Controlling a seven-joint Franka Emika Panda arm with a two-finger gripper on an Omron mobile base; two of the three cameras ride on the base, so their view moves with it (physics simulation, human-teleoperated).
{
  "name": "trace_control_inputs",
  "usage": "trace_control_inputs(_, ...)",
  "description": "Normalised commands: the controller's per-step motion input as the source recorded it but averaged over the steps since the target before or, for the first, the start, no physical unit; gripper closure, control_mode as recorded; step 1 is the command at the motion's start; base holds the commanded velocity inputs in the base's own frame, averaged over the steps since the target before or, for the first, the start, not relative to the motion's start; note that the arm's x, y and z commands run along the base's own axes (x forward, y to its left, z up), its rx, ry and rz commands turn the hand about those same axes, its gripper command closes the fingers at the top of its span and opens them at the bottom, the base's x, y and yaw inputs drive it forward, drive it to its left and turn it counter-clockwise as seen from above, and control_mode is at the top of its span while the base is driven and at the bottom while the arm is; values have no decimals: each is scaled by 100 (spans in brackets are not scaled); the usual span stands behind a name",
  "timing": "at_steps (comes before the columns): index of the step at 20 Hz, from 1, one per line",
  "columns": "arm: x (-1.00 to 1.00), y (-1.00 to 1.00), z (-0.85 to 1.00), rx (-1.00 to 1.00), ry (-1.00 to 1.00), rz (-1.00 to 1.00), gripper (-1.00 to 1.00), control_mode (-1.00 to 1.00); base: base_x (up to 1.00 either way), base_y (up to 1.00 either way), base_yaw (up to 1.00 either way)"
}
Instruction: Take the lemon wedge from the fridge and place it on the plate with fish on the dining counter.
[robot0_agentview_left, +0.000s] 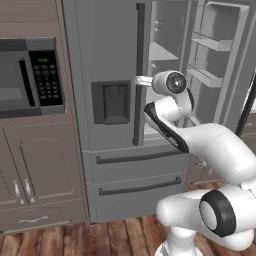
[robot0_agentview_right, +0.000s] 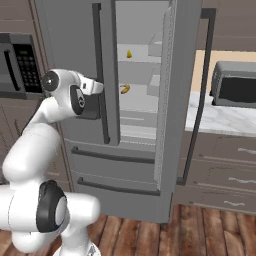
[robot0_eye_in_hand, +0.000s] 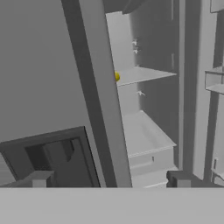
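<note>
The fridge (robot0_agentview_left: 107, 60) (robot0_agentview_right: 70, 45) stands straight ahead with its right door (robot0_agentview_right: 172, 100) swung open and its left door shut. A tiny bright yellow lemon wedge (robot0_agentview_right: 129, 53) lies on the upper shelf; in the hand view the lemon wedge (robot0_eye_in_hand: 116, 77) peeks out from behind the left door's edge. My gripper (robot0_agentview_right: 100, 88) (robot0_agentview_left: 139, 80) (robot0_eye_in_hand: 111, 181) hangs open and empty in front of the left door, by its dark handle and above the dispenser recess (robot0_eye_in_hand: 52, 153), well short of the shelves. The plate with fish and the dining counter are out of view.
A darker orange-yellow bit (robot0_agentview_right: 125, 89) lies on the middle shelf. A built-in microwave (robot0_agentview_left: 30, 77) sits left of the fridge. To the right, a toaster oven (robot0_agentview_right: 232, 90) stands on a marble counter (robot0_agentview_right: 220, 122). The open door's bins (robot0_agentview_left: 212, 42) jut out at the right.
</note>
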Motion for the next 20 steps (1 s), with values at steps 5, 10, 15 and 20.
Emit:
trace_control_inputs(5, 20, 3, 0, -2, 1, 1, -100, -100, 0, 0, 0)
trace_control_inputs(10, 43, 0, 0, 0, 0, 0, -100, -100, 0, 0, 0)
trace_control_inputs(15, 5, 0, 0, 0, 0, 0, -100, -100, 0, 0, 0)
trace_control_inputs(20, 41, 28, -3, 1, 1, 0, -100, -100, 0, 0, 0)
